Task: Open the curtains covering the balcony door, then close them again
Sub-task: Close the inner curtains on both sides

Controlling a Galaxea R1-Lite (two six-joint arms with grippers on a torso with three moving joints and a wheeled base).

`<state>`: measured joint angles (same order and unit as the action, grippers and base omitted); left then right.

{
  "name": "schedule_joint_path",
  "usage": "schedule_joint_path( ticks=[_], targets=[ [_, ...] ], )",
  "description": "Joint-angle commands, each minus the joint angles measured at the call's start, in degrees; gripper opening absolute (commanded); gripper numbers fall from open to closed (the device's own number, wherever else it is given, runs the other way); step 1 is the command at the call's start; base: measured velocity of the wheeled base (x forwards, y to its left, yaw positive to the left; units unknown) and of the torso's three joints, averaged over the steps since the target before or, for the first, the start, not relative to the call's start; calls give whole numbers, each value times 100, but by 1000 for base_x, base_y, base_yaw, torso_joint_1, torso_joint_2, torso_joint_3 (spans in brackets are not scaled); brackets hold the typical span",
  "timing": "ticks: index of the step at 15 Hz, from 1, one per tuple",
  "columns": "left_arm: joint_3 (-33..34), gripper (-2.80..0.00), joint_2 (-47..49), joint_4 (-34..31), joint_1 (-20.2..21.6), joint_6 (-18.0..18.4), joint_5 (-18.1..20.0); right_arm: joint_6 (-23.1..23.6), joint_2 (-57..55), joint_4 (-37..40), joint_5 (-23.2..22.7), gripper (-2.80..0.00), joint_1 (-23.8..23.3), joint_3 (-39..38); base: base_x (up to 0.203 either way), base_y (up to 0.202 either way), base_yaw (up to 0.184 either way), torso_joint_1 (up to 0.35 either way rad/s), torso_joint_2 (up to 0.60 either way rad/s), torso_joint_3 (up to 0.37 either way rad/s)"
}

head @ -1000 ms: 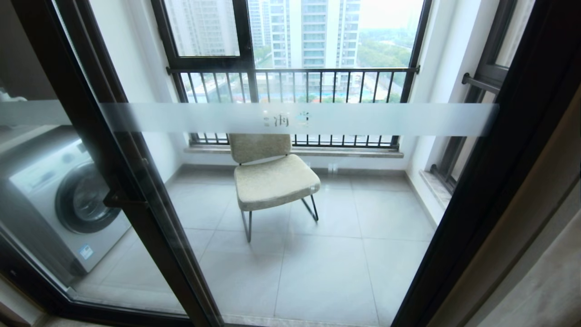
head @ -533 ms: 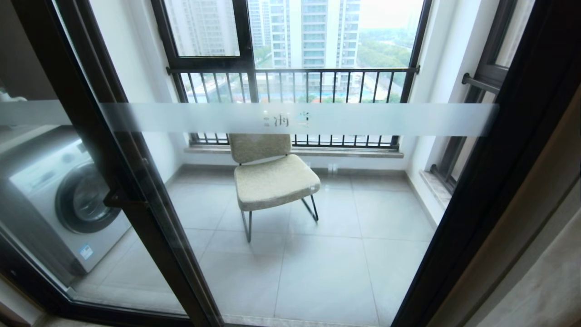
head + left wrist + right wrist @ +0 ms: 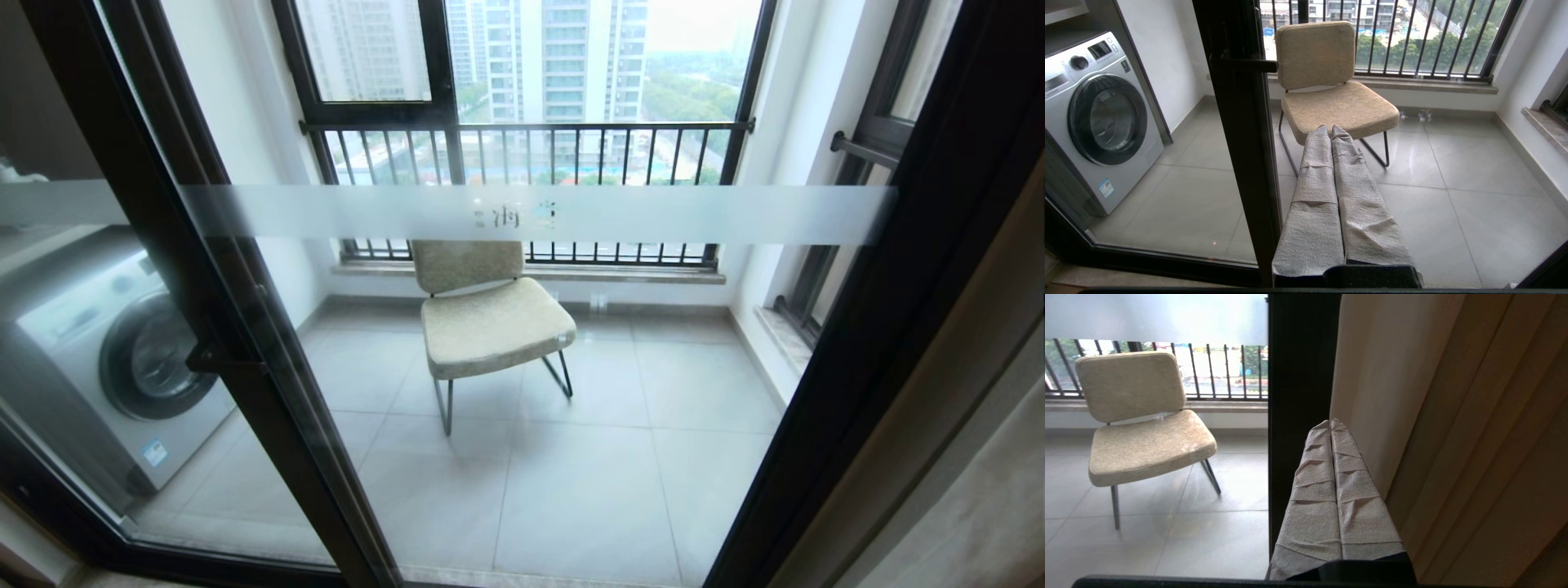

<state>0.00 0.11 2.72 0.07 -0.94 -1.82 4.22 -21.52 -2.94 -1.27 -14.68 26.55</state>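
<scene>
The balcony door [image 3: 522, 214] fills the head view: glass in a thick black frame, with a frosted band and a black handle [image 3: 214, 359]. The curtains [image 3: 963, 506] are gathered at the far right edge, leaving the glass uncovered. Neither gripper shows in the head view. My right gripper [image 3: 1329, 422] is shut and empty, its cloth-wrapped fingers pressed together. It points at the line where the black door frame [image 3: 1298, 396] meets the cream curtains [image 3: 1474, 437], whose beige folds hang beside it. My left gripper [image 3: 1330, 127] is shut and empty, facing the glass beside a frame post [image 3: 1241, 143].
Behind the glass on the tiled balcony stand a beige chair [image 3: 490, 318] and a washing machine [image 3: 122, 367] at the left. A black-framed window with railing bars [image 3: 531, 155] closes the far side. A narrow stone sill [image 3: 784, 335] runs along the balcony's right wall.
</scene>
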Motion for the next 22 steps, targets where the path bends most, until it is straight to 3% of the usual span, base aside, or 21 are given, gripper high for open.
schedule_joint_path(
  ticks=[1, 2, 3, 11, 17, 22],
  targets=[
    [0, -280, -2, 3, 1, -3, -3, 3, -663, 0, -65, -280, -677, 393, 0, 0, 0, 0, 0, 0],
    [0, -280, -2, 9, 1, -3, -3, -2, -891, -6, -196, -280, -1018, 584, 0, 0, 0, 0, 0, 0],
    [0, -280, -2, 9, 1, -3, -3, -7, -1145, -13, -327, 0, -1299, 790, 0, 0, 0, 0, 0, 0],
    [0, -280, -2, 9, 1, -11, -3, -410, -2491, -73, -426, 0, -1946, 2074, 0, 0, 0, 0, 0, 0],
    [0, -280, -2, 7, 1, -3, -3, -753, -3224, -126, -430, 0, -1986, 2706, 0, 0, 0, 0, 0, 0],
    [0, -280, -2, 0, 1, -3, -3, -1203, -3908, -1393, -1051, 0, -1977, 2776, 0, 0, 0, 0, 0, 0]
  ],
)
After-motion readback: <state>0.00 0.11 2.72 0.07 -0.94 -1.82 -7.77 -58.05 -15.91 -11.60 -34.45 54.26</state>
